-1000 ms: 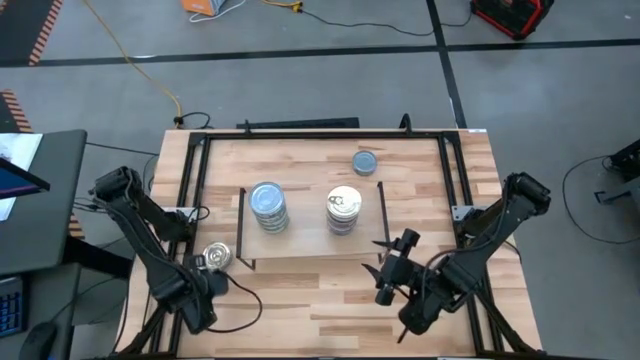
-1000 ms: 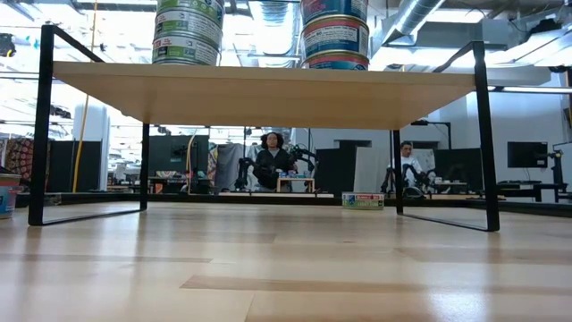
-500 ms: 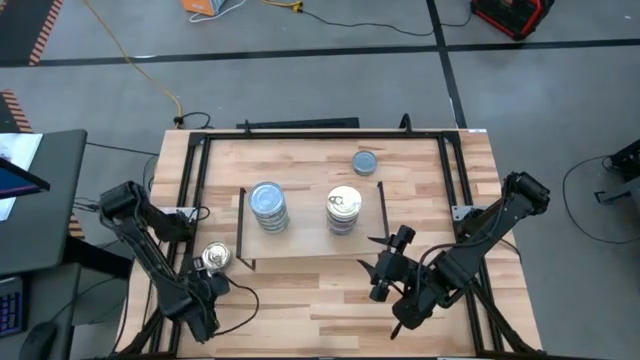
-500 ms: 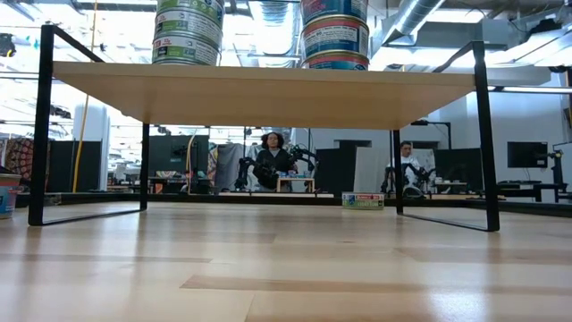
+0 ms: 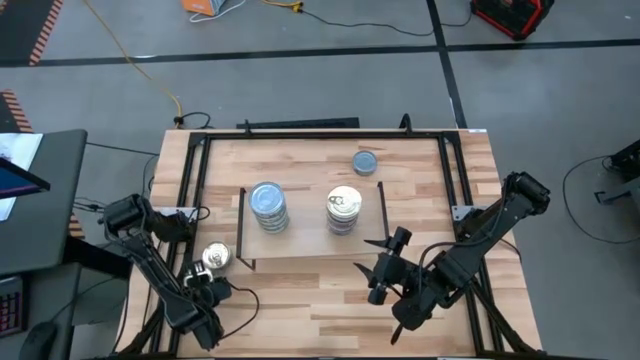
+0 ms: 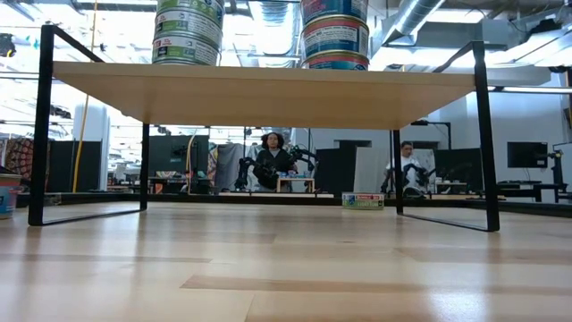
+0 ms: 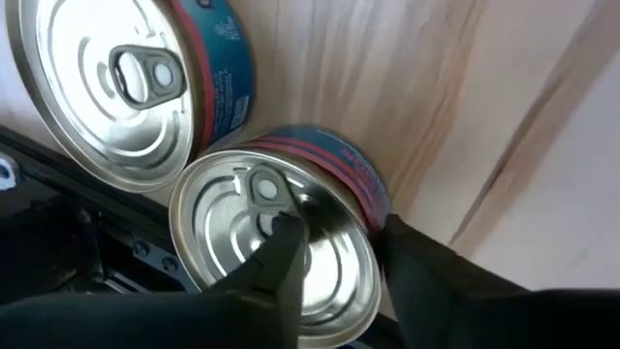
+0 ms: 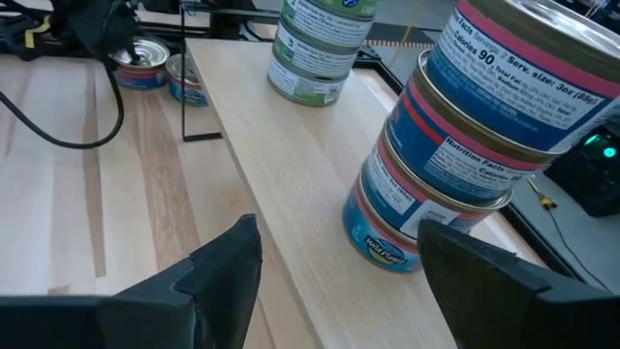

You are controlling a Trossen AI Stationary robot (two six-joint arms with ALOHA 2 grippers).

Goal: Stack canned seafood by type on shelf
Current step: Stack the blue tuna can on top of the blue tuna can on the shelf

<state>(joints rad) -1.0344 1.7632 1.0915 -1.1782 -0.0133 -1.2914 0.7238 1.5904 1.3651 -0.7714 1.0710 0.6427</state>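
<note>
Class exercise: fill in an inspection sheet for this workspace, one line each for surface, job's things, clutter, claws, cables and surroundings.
Surface: light wooden table, black frame.
Job's things: shelf carries a blue-grey-lidded stack and a pull-tab stack; one blue-grey tin lies behind the shelf; two pull-tab tins sit together at the table's left edge.
Clutter: nothing seen.
Claws: left claw closing on one pull-tab tin; right claw open, empty, in front of the shelf.
Cables: orange cable on floor.
Surroundings: people seated beyond the table.
</note>
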